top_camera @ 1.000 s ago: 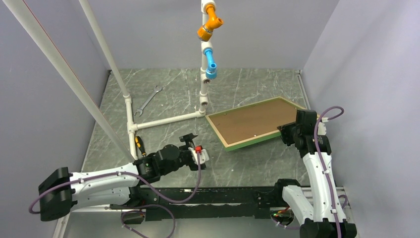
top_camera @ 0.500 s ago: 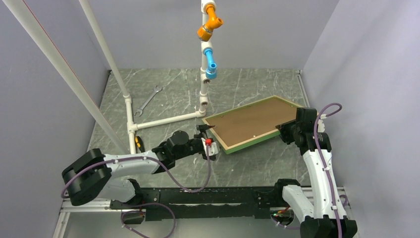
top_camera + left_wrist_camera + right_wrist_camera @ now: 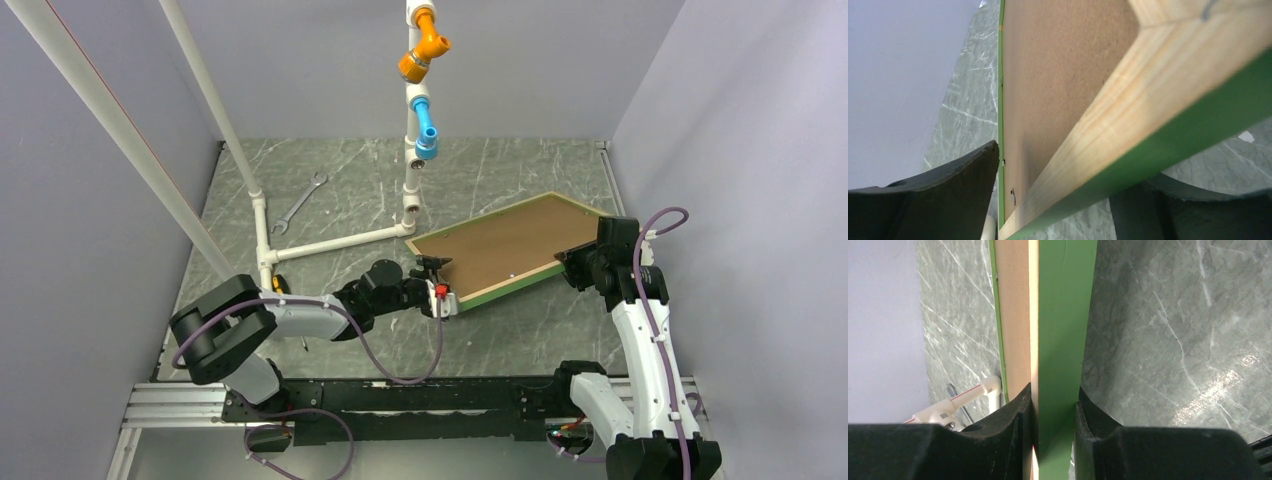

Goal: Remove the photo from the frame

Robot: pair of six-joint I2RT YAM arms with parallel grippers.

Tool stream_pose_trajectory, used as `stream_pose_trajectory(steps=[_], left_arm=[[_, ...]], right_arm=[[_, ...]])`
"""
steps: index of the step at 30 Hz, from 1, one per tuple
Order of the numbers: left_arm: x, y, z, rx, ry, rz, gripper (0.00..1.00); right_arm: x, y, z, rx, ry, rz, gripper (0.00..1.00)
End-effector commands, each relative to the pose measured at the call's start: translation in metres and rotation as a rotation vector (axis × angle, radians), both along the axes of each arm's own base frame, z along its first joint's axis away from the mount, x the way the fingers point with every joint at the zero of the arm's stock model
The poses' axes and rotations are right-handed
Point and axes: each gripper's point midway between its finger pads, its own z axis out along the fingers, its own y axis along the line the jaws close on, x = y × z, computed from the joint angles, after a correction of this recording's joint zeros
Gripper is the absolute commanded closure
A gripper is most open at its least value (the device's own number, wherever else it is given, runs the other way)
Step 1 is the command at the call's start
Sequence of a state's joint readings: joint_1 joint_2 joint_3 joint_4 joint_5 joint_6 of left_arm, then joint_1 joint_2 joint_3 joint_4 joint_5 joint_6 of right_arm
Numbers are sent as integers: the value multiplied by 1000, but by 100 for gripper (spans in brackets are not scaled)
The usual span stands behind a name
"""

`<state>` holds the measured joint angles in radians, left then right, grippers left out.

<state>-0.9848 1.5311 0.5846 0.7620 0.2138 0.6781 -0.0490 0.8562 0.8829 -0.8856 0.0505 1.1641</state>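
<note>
The frame [image 3: 512, 282] hangs tilted over the table, back side up, with green moulding and a light wood edge [image 3: 1128, 125]. A brown backing panel [image 3: 500, 245] fills its back, so the photo is hidden. My right gripper [image 3: 578, 262] is shut on the frame's near long edge; in the right wrist view both pads [image 3: 1015, 430] press the green moulding [image 3: 1065, 315]. My left gripper [image 3: 440, 280] straddles the near left corner. It is open: its fingers [image 3: 948, 200] stand on either side of the edge with gaps showing.
A white pipe stand [image 3: 330, 240] rises left of the frame, carrying an orange fitting [image 3: 425, 55] and a blue one [image 3: 427, 130]. A wrench [image 3: 300, 203] lies at the back left. A yellow-handled screwdriver [image 3: 280, 285] lies by the pipe base. Grey walls close in on both sides.
My left arm has stretched to the right, from the near left of the table to the frame's near left corner, and its jaws have narrowed a little. The right grip is unchanged.
</note>
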Motion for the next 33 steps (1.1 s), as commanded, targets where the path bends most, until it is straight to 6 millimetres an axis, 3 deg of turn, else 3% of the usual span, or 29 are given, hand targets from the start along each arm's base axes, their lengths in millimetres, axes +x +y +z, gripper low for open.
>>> stream_pose_trajectory(steps=[1,5,12,15,17,20,22,24,33], left_arm=[[2,-21,37,-93,-78,-68,24],[2,-26,35,-98,-59,-79,55],[0,-27,35,-100,-21,-82,79],[0,-21,43,-140,-8,-52,92],[-1,-17,49,-173,11,-36,100],[-4,-14,55,-219,63,-14,100],[-5,-13,60,-240,113,-4,100],[-10,-15,63,-244,173,-17,100],[-41,-17,76,-237,381,-114,100]], right_arm=[[-3,4,11,-10,-3,45,100],[-2,4,16,-13,-15,40,100],[-1,2,21,-29,-32,48,99],[-1,-2,28,-63,-62,47,87],[1,-4,35,-89,-98,65,68],[3,-7,45,-154,-148,106,23],[2,-14,51,-221,-158,129,9],[3,-16,62,-268,-178,166,5],[-1,-32,137,-473,-337,200,4]])
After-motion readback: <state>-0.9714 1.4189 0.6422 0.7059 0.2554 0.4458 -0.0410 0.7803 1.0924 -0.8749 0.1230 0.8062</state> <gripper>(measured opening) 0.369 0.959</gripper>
